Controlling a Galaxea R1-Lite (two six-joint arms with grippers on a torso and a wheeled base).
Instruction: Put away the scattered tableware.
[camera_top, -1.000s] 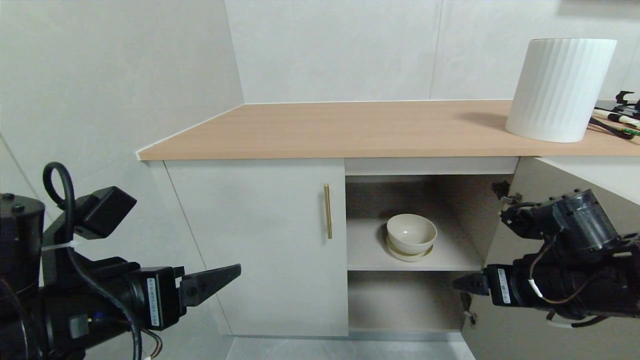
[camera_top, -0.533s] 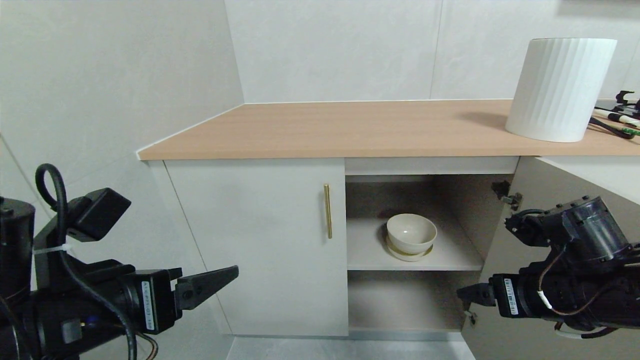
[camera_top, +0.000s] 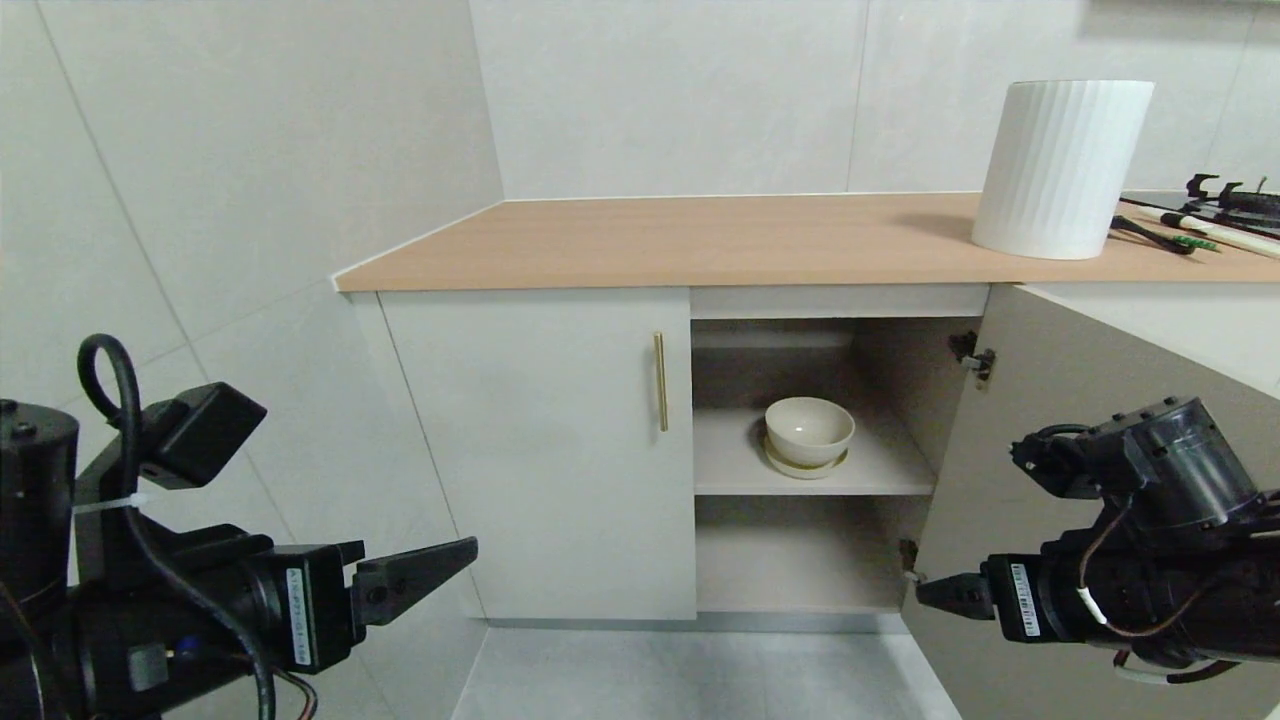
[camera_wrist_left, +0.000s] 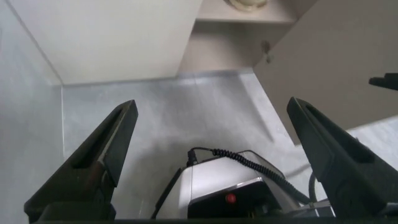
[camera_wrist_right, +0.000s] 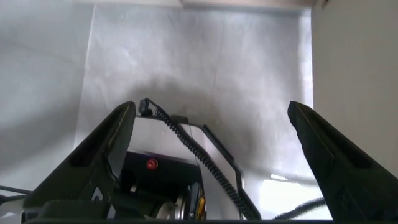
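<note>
**Desk:** What's different from a second ago?

**Me:** The whole head view has shifted. The cabinet (camera_top: 540, 440) now sits smaller and farther off, so that's my camera backing away, not the furniture moving.

**Desk:** And the hands?

**Me:** The left gripper (camera_wrist_left: 211, 109) has its fingers spread wide with nothing between them. The right gripper (camera_wrist_right: 211, 109) is the same, wide apart and empty. I'm holding both low and level in front of the cupboard because there's nothing to carry just now.

**Desk:** Where's the tableware?

**Me:** The bowl (camera_top: 809, 430) stands upright on a saucer (camera_top: 800, 468) on the middle shelf (camera_top: 885, 475). That's ahead of and above both grippers, nearer the right one. It sits back from the shelf edge, and I judge that's so the door can close without catching it.

**Desk:** The door?

**Me:** The open door (camera_top: 1010, 400) is swung out just beside the right gripper, on its outer side. I can't tell whether the tip touches the door's lower edge. That hand is the nearer one, so I'd use it to push the door shut.

**Desk:** Anything left out?

**Me:** Possibly. Up on the counter (camera_top: 700, 240), well above and beyond the right gripper, some slim sticks (camera_top: 1190, 228) lie past a white ribbed canister (camera_top: 1060, 170). They could be chopsticks, but I can't tell from here
</note>
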